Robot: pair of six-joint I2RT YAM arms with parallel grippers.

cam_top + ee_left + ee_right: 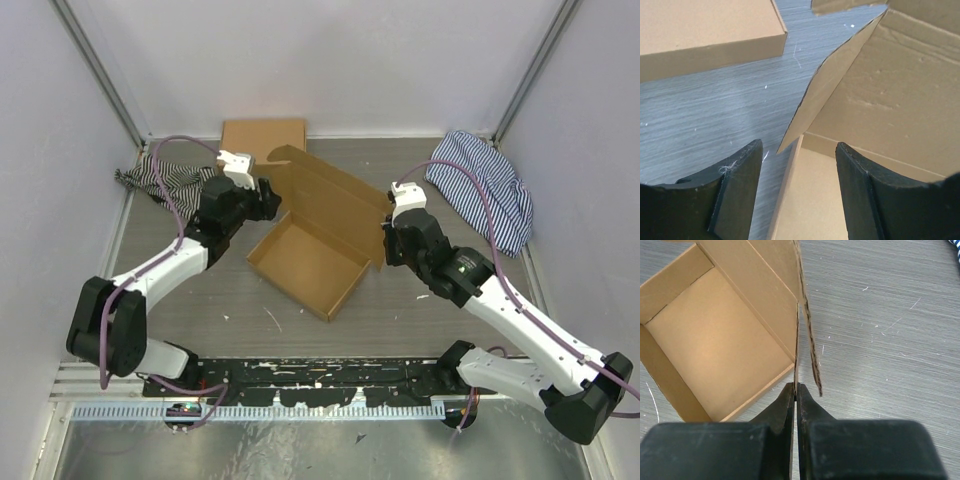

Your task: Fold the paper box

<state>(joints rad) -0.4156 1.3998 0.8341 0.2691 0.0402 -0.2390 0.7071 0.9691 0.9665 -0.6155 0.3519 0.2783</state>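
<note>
I see the gray table [420, 320] with the box [305, 262] near its middle. The box's tray is open on top. Its lid [335, 200] stands up behind the tray and leans back. A second box [262, 135], closed, lies flat by the back wall, and the lid hides its near corner. A striped cloth [485, 185] lies at the back right. A second cloth [160, 180] at the back left is partly under my left arm [165, 265]. My left gripper [797, 160] is at the lid's left end, jaws wide apart and holding nothing. A pointed flap [830, 85] reaches into the gap and touches neither finger. My right gripper [795, 390] is pinched tight on a thin edge at the lid's right end. From above I cannot make out its fingertips.
</note>
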